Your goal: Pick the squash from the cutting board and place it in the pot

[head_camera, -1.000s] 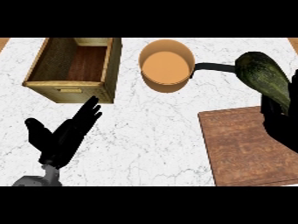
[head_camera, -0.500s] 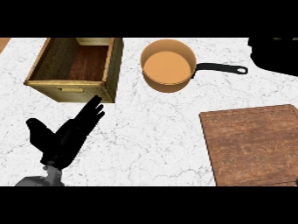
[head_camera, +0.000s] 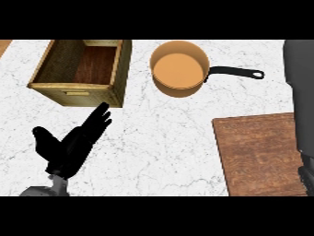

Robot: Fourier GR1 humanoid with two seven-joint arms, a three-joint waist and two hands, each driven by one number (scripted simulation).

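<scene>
In the head view, the left hand point(head_camera: 71, 147) lay open at the lower left, fingers straight. The cutting board point(head_camera: 258, 156) held no squash and the pot point(head_camera: 179, 47) stood empty. Only the right forearm point(head_camera: 309, 92) showed; the right hand was out of sight, so I couldn't tell its grip. It was probably the carry, and next would come lowering the squash into the pot.

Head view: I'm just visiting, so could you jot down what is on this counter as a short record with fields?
counter: white marble
pot: orange, top centre, black handle pointing right, no squash inside
cutting board: brown wood, lower right, no squash on its visible part
wooden box: open top, upper left
left hand: open, resting lower left
right forearm: grey, along right edge; its hand out of view
squash: not visible
</scene>
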